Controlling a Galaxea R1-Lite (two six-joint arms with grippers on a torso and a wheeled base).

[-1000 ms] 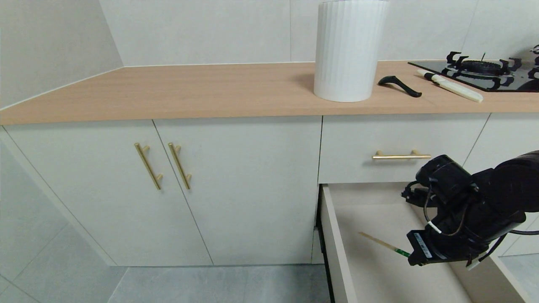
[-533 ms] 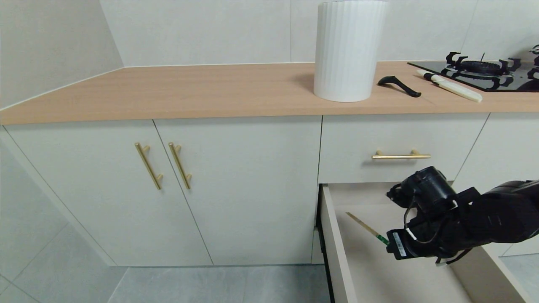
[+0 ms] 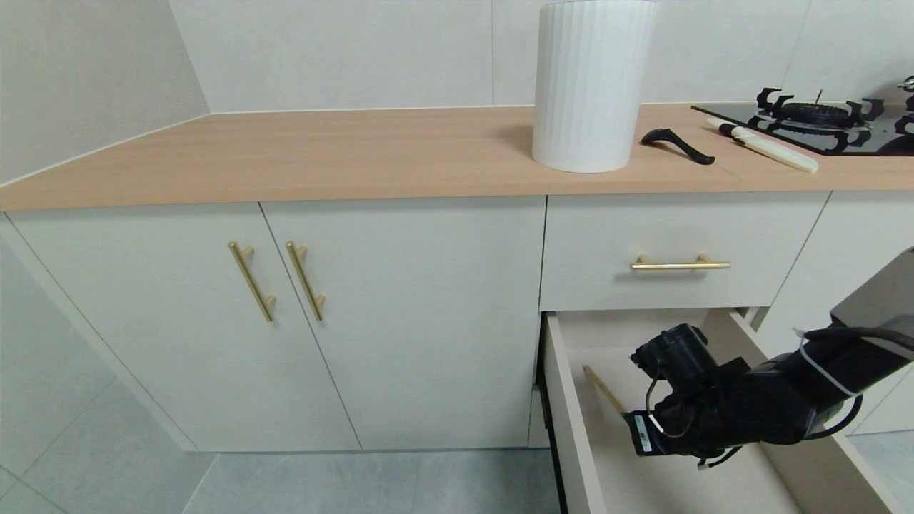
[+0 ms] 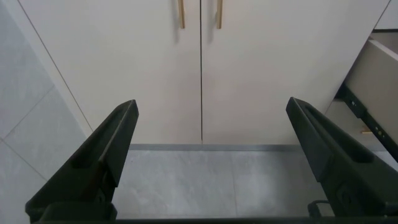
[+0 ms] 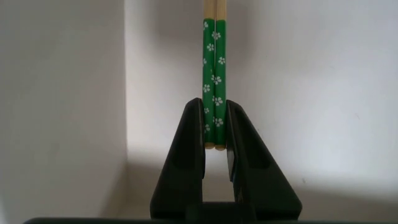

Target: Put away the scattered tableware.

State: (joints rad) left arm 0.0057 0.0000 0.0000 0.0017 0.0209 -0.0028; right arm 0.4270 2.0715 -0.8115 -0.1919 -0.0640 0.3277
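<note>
Two thin, stiff, light chopsticks (image 5: 214, 62), pinched at their green ends by the right gripper's (image 5: 214, 112) closed fingers (image 5: 189, 146), look prone to slipping or twisting; left gripper (image 4: 211, 106) gapes wide, empty.

You will find a wooden countertop (image 3: 321, 157) running from left to right, with a tall white ribbed cylinder (image 3: 589, 86) standing on it right of centre and a black gas hob (image 3: 821, 118) at its far right end. Below it, note two pale cabinet doors (image 3: 178, 321) on the left, each with a gold bar handle (image 3: 251, 280), and a closed drawer front (image 3: 678, 235) on the right with a horizontal gold handle (image 3: 680, 265). Grey floor tiles (image 3: 321, 485) lie in front of the doors.
</note>
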